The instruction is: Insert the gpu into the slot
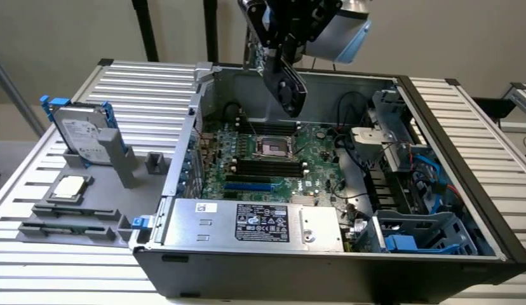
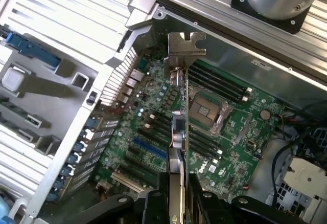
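The gripper [image 1: 283, 47] grips the gpu [image 1: 287, 86] by its upper end, holding it tilted in the air over the open computer case [image 1: 331, 267], well apart from the blue slot [image 1: 248, 188], which lies on the motherboard beside the black memory slots.

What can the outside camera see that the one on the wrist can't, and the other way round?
The exterior view adds the silver power-supply box and the blue-grey drive cage at its right. The wrist view adds the silver end bracket on the gpu, seen from above. Both share the hand holding the gpu above the motherboard, the blue slot and the processor socket.
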`<state>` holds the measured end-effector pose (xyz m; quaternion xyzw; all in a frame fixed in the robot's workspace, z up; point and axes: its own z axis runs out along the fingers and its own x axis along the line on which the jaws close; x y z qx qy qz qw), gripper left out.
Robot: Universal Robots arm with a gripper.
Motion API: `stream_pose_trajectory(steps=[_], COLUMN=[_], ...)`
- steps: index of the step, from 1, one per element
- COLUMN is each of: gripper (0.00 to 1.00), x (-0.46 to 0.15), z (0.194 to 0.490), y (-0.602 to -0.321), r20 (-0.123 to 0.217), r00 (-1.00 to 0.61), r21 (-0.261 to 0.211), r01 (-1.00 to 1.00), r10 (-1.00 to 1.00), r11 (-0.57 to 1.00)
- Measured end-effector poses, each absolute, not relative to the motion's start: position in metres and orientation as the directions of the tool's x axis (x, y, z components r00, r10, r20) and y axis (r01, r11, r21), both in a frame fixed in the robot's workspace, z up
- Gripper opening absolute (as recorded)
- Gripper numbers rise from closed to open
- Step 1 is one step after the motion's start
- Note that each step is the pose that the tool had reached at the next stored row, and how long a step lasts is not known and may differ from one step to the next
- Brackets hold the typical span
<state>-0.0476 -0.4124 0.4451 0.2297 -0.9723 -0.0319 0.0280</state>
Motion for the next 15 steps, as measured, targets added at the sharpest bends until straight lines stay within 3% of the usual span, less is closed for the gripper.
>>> stream_pose_trajectory(steps=[15], gripper=[0.26], x=[-0.0476], z=[0.4394], y=[-0.4124], r20=[0.038], r00=[-0.739], r21=[0.073], r01=[-0.669], r10=[-0.673], r11=[0.739])
